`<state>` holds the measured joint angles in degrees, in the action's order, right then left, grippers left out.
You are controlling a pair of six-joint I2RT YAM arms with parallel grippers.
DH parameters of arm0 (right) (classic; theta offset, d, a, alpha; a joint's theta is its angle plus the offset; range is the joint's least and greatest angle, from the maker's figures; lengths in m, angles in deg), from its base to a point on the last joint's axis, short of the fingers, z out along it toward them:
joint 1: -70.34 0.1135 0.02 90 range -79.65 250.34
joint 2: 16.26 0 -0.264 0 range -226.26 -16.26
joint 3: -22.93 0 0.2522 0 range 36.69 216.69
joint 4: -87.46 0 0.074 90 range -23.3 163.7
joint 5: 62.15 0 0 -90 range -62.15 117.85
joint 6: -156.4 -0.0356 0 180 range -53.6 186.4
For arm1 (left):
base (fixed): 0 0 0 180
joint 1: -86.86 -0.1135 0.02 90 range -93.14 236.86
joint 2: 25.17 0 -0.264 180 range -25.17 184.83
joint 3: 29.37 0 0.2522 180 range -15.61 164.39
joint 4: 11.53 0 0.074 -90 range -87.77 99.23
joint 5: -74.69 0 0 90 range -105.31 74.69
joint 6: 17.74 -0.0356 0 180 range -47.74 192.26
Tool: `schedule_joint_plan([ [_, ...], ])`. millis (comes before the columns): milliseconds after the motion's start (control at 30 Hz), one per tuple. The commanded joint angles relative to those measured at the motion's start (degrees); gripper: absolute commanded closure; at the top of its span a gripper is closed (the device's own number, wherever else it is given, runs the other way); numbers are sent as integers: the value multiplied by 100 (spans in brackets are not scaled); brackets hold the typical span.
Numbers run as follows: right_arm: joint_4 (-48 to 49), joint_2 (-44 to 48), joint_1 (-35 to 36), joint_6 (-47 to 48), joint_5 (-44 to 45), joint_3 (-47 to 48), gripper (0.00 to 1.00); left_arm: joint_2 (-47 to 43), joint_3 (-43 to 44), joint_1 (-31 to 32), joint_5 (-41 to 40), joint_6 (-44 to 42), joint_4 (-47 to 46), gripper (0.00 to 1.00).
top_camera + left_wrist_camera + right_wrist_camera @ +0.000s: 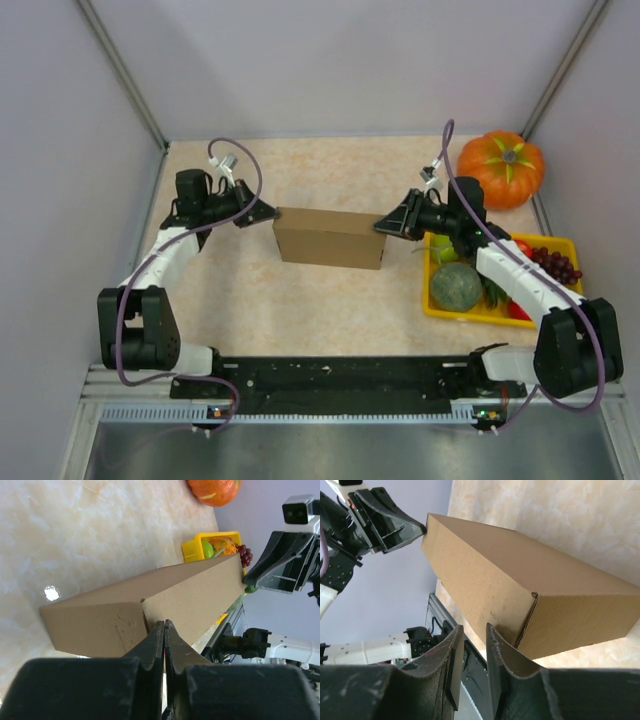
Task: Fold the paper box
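Your left gripper (268, 212) is closed, fingers pressed flat together with nothing between them, its tip against the left end of the paper box (330, 238). Your right gripper (383, 227) is empty, jaws a narrow slot apart, its tip at the box's right end. The box sits as a closed brown block near the middle of the table (300, 320), long sides parallel to the near edge, with a yellow tray (450, 313) by the right edge and a pumpkin (500, 168) at the far right corner.
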<state>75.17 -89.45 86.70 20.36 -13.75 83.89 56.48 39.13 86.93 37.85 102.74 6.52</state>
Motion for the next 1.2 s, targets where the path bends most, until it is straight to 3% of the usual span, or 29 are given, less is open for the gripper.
schedule_joint_plan([
  [0, -437, -64, -36, 288, 188, 613, 75, -157, -70, 36, -570, -551, 413, 96],
  [167, -938, 59, -36, 631, 372, 1045, 73, -543, 703, 36, -623, -885, 1257, 84],
  [200, -1017, 50, -36, 701, 425, 1089, 73, -597, 948, 36, -684, -921, 1319, 75],
  [367, -2077, -3, -36, 1360, 732, 1466, 63, -895, 1706, -103, -1035, -1236, 2073, 55],
  [400, -2246, 50, -36, 1483, 855, 1511, 60, -957, 1855, -122, -1210, -1298, 2162, 49],
  [433, -2387, 76, -36, 1719, 1091, 1546, 57, -1036, 1873, -131, -1612, -1351, 2224, 19],
  [467, -2571, 103, -36, 1817, 1206, 1608, 43, -1228, 1752, -148, -1921, -1369, 2234, 15],
  [533, -2854, 199, -36, 2019, 1443, 1626, 33, -1423, 1523, -183, -2361, -1361, 2146, 9],
  [567, -2881, 217, -36, 2055, 1453, 1617, 23, -1519, 1313, -244, -2337, -1343, 2120, 9],
  [667, -2890, 139, -28, 2073, 1296, 1564, 13, -1407, 988, -306, -2023, -1282, 2111, 14],
  [833, -2523, -134, -45, 1889, 1040, 1494, 12, -1020, 363, -359, -941, -738, 981, 25],
  [933, -2127, -318, -36, 1897, 805, 1318, 25, -599, 64, -342, -326, -106, 198, 30],
  [1000, -1907, -398, -45, 1853, 593, 1152, 32, -466, 19, -342, -45, -95, 151, 30],
  [1100, -1352, -310, -45, 1765, 469, 791, 38, -457, -165, -236, -87, -174, -25, 28],
  [1167, -1299, -319, -45, 1827, 460, 677, 49, -474, -331, -140, -183, -165, -69, 32],
])
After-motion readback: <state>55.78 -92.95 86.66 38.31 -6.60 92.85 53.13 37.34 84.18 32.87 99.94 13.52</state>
